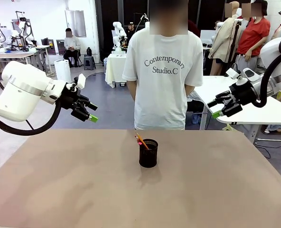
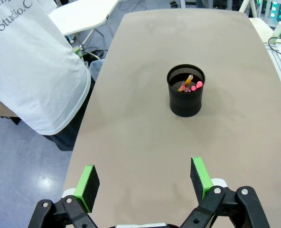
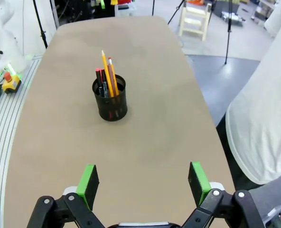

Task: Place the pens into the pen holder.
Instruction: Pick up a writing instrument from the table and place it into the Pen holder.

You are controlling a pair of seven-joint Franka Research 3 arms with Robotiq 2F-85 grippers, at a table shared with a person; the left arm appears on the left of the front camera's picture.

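Several pens (image 3: 107, 76) stand in one pen holder (image 3: 111, 100).

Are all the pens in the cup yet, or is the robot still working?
It looks done. The pens all stand inside the black mesh pen holder, and none lies on the table. Nothing is in hand: the left claw and right claw are open and empty, raised off to the sides. Nothing seems left to put away.
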